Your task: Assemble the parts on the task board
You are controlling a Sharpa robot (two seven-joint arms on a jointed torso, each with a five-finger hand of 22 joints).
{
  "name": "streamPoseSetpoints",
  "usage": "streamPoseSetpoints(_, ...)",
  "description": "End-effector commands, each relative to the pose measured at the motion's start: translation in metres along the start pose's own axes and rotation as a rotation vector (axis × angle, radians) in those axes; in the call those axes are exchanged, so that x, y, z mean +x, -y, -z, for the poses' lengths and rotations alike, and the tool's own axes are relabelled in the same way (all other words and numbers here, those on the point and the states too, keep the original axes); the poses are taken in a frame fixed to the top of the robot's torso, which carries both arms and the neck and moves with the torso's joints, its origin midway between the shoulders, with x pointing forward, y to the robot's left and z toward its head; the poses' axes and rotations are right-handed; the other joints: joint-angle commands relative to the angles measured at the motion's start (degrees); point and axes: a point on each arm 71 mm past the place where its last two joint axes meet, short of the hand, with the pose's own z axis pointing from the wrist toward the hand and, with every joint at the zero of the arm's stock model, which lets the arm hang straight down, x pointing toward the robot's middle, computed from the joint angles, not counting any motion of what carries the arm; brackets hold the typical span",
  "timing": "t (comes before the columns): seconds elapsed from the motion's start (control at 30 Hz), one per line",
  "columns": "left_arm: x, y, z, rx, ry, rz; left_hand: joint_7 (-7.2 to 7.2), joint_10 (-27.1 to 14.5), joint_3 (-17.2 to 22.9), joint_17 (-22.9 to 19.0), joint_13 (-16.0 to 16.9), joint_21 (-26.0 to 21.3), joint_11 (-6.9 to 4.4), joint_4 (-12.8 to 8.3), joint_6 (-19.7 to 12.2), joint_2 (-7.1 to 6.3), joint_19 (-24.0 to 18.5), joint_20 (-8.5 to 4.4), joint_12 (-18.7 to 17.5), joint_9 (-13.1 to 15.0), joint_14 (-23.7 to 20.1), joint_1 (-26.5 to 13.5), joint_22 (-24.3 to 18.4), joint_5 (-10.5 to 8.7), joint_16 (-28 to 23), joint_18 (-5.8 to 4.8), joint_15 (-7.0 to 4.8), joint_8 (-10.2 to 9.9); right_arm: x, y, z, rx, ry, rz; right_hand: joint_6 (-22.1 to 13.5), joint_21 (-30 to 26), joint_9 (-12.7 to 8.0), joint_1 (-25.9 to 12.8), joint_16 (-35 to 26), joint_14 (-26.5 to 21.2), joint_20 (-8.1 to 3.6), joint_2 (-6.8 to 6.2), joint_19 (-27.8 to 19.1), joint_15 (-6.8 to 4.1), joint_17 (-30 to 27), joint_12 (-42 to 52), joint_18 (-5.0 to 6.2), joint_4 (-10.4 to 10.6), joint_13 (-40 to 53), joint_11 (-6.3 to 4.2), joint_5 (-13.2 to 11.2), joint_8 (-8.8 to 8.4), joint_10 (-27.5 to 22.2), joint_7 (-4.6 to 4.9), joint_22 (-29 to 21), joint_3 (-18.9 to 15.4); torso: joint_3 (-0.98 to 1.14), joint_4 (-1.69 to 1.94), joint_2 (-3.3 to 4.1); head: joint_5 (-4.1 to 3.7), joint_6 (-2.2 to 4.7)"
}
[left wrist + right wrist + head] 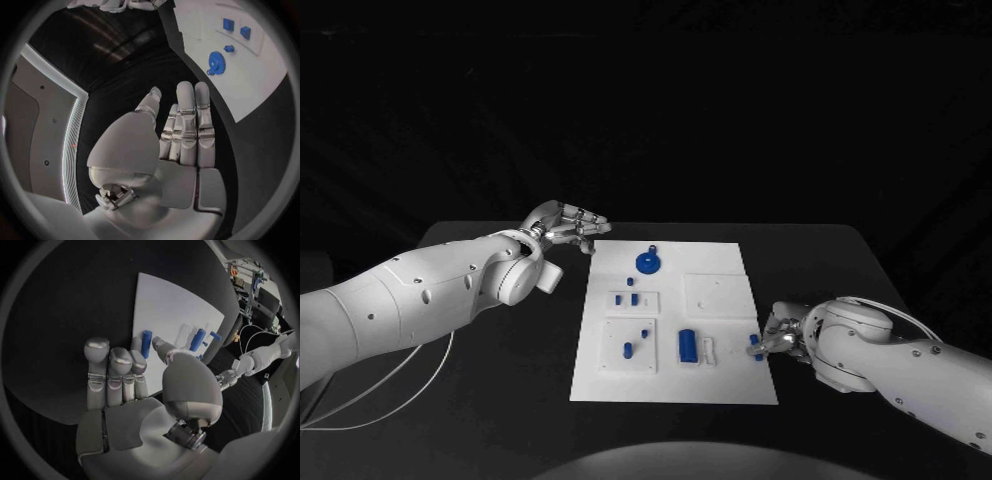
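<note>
Right hand pinching one blue peg, left hand free

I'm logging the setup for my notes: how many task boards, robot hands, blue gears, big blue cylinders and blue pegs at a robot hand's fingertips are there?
task board: 1
robot hands: 2, left robot hand and right robot hand
blue gear: 1
big blue cylinder: 1
blue peg at the right robot hand's fingertips: 1
Total: 6
</note>
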Motion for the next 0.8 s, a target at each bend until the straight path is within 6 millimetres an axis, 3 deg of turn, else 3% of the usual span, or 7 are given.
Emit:
streamPoseSetpoints(0.03, 0.002, 0.001, 0.0, 0.006, -0.01, 0.005, 0.12, -0.3, -0.25, 0.02, 0.07, 0.1, 0.1, 0.08, -0.26, 0.03, -0.08, -0.22, -0.17, 0.04, 0.12, -0.61, 0.01, 0.07, 0.08, -0.84, -0.14, -0.24, 0.0, 0.0, -0.002, 0.015, 0.044, 0.057, -0.45, 0.05, -0.01, -0.28, -0.2, 0.07, -0.04, 0.12, 3.04, -0.07, -0.09, -0.09, 0.32, -0.23, 3.33, -0.19, -0.13, -0.3, -0.12, -0.14, -0.09, 0.16, -0.02, 0.0, 0.01, 0.17, -0.1)
streamPoseSetpoints(0.3, 0.005, 0.002, -0.001, 0.006, -0.02, 0.009, 0.15, -0.29, -0.27, 0.02, 0.07, 0.08, 0.11, 0.15, -0.4, 0.08, -0.09, -0.22, -0.17, 0.03, 0.09, -0.62, -0.01, 0.07, 0.08, -0.84, -0.13, -0.24, 0.009, -0.007, -0.005, 0.011, 0.058, 0.098, -0.8, -0.04, -0.4, 0.12, -0.35, 0.04, -0.06, -0.27, 3.04, -0.06, -0.08, -0.24, 0.3, -0.71, 3.43, -0.15, -0.26, -0.31, -0.27, -0.04, -0.14, 0.93, -0.06, -0.01, 0.0, 0.36, -0.24)
streamPoseSetpoints(0.43, 0.004, 0.002, 0.0, 0.004, -0.02, 0.01, 0.16, -0.29, -0.27, 0.02, 0.07, 0.08, 0.11, 0.15, -0.41, 0.08, -0.08, -0.22, -0.17, 0.03, 0.09, -0.62, -0.01, 0.07, 0.08, -0.84, -0.13, -0.24, 0.011, -0.01, -0.006, 0.006, 0.057, 0.104, -1.01, -0.15, -0.66, 0.94, -0.45, 0.07, -0.01, 0.43, 3.03, -0.04, -0.14, -0.3, 0.32, -1.5, 3.44, -0.17, -0.04, -0.35, -0.34, -0.08, -0.19, 1.85, -0.01, 0.05, 0.01, 0.43, -0.36)
streamPoseSetpoints(0.5, 0.004, 0.002, 0.0, 0.002, -0.019, 0.01, 0.26, -0.3, -0.33, 0.02, 0.07, 0.06, 0.13, 0.22, -0.8, 0.09, -0.07, -0.21, -0.17, 0.02, 0.09, -0.66, -0.04, 0.06, 0.1, -0.84, -0.12, -0.27, 0.012, -0.011, -0.007, 0.005, 0.05, 0.103, -1.42, -0.22, -1.18, 1.19, -0.48, 0.06, 0.01, 0.81, 3.02, -0.04, -0.17, -0.39, 0.37, -2.3, 3.43, -0.13, 2.43, -0.37, -0.49, -0.02, -0.22, 2.92, -0.01, 0.06, 0.0, 0.44, -0.39)
streamPoseSetpoints(0.67, 0.004, 0.001, 0.001, 0.0, -0.02, 0.01, 0.42, -0.29, -0.41, 0.03, 0.07, 0.04, 0.18, 0.27, -1.48, 0.04, -0.06, -0.19, -0.17, 0.02, 0.09, -0.71, -0.07, 0.06, 0.12, -0.83, -0.09, -0.27, 0.016, -0.011, -0.008, 0.003, 0.011, 0.086, -2.76, -0.27, -3.87, 0.85, -0.56, 0.01, 0.02, 2.02, 2.99, 0.02, -0.19, -0.78, 0.42, -6.19, 3.43, 0.02, 15.62, -0.38, -1.17, 0.37, -0.2, 6.24, -0.04, -0.04, -0.03, 0.6, -0.53)
streamPoseSetpoints(0.73, 0.004, 0.001, 0.001, -0.001, -0.021, 0.01, 0.42, -0.38, -0.41, 0.03, 0.07, 0.03, 0.2, 0.25, -1.51, 0.03, -0.06, -0.18, -0.18, 0.04, 0.09, -0.66, -0.09, 0.07, 0.12, -0.82, -0.08, -0.22, 0.017, -0.011, -0.009, 0.0, -0.001, 0.086, -2.71, -0.24, -4.94, -0.02, -0.61, 0.0, 0.12, 2.87, 2.99, 0.06, -0.21, -0.78, 0.5, -7.94, 3.45, 0.02, 16.35, -0.34, -1.25, 0.51, -0.14, 6.78, -0.05, -0.08, -0.04, 0.61, -0.57)
streamPoseSetpoints(0.8, 0.004, 0.001, 0.001, -0.002, -0.022, 0.011, 0.42, -0.38, -0.41, 0.03, 0.07, 0.03, 0.2, 0.25, -1.51, 0.03, -0.06, -0.18, -0.18, 0.04, 0.09, -0.66, -0.09, 0.07, 0.12, -0.82, -0.08, -0.22, 0.018, -0.011, -0.009, -0.003, -0.016, 0.082, -3.39, -0.16, -5.09, 1.33, -0.69, -0.09, 0.16, 4.53, 2.93, 0.18, -0.21, -1.41, 0.51, -10.42, 3.21, 0.27, 19.69, -0.3, -1.73, 1.08, -0.04, 8.21, -0.04, -0.1, -0.05, 0.6, -0.59)
